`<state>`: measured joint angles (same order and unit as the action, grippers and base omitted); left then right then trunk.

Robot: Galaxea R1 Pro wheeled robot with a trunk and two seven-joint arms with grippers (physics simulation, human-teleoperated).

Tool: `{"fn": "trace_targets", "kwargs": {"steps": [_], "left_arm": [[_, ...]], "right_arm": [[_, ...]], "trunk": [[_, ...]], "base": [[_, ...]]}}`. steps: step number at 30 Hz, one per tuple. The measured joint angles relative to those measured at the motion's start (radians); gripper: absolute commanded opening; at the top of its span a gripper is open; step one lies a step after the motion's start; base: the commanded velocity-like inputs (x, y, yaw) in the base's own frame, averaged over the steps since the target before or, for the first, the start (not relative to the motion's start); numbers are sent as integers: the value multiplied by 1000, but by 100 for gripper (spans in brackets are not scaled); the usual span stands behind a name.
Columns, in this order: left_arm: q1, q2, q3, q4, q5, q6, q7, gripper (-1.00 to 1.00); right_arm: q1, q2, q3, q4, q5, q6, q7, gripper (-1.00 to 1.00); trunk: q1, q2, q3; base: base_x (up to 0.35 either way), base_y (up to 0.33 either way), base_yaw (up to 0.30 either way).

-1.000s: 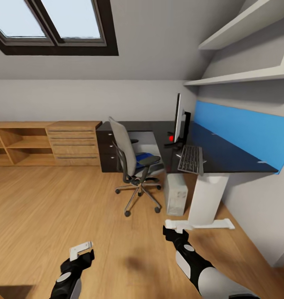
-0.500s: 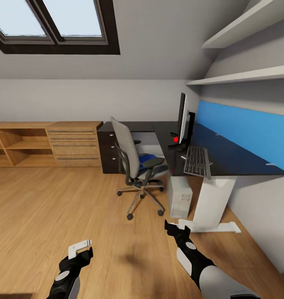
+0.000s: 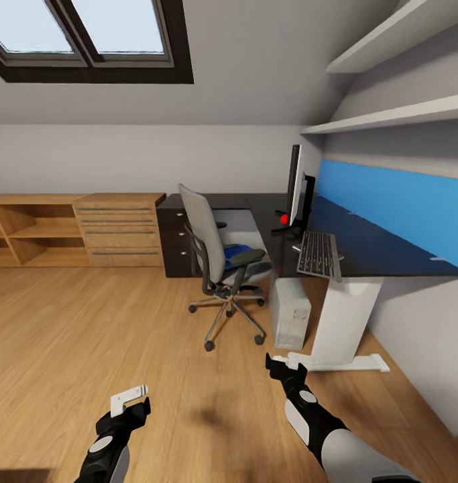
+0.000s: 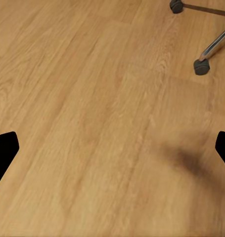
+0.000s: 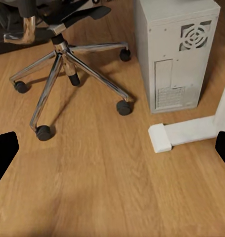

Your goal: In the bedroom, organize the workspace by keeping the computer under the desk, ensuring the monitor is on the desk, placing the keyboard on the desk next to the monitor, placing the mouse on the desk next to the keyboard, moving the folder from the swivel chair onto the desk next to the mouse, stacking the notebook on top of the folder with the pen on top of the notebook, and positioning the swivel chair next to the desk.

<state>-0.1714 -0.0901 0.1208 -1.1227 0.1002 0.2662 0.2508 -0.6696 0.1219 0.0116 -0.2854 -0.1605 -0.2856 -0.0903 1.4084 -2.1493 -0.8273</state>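
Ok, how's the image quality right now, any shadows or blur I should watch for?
Head view: evenly lit and fairly sharp, with a soft dark shadow on the floor between the arms; small items beside the monitor are too small to identify. Left wrist view: a blurred shadow patch on the planks. Right wrist view: crisp on the computer and chair base, no glare.

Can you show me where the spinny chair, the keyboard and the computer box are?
Chair point(image 3: 200, 231), head view, on its grey backrest.
Keyboard point(image 3: 318, 255), head view, middle of its keys.
Computer point(image 5: 174, 54), right wrist view, on its back panel.
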Motion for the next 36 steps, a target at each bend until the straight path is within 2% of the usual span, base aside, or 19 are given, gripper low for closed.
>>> {"fn": "trace_targets", "kwargs": {"steps": [27,30,31,33,35,36], "left_arm": [[0,1,0,-45,-1,8,0,100],[-1,3,-1,-46,0,93,0,100],[-19,3,-2,-72,3,196,1,100],[-56,-3,-2,-84,6,226,2,100],[-196,-13,-2,-53,8,314,3,100],[-219,-13,-1,-37,8,335,3,100]], "right_arm": [[0,4,2,-24,-1,1,-4,100],[0,3,2,-43,-2,7,-4,100],[0,4,3,-50,-3,10,-4,100],[0,5,3,-51,-3,11,-4,100],[0,7,3,-52,-3,12,-4,100],[0,7,3,-52,-3,12,-4,100]], "trunk": [[104,-189,-85],[115,-210,-94],[119,-217,-97],[127,-231,-103],[134,-245,-109],[138,-252,-113]], "base": [[0,0,0],[0,0,0],[0,0,0],[0,0,0],[0,0,0],[0,0,0]]}}
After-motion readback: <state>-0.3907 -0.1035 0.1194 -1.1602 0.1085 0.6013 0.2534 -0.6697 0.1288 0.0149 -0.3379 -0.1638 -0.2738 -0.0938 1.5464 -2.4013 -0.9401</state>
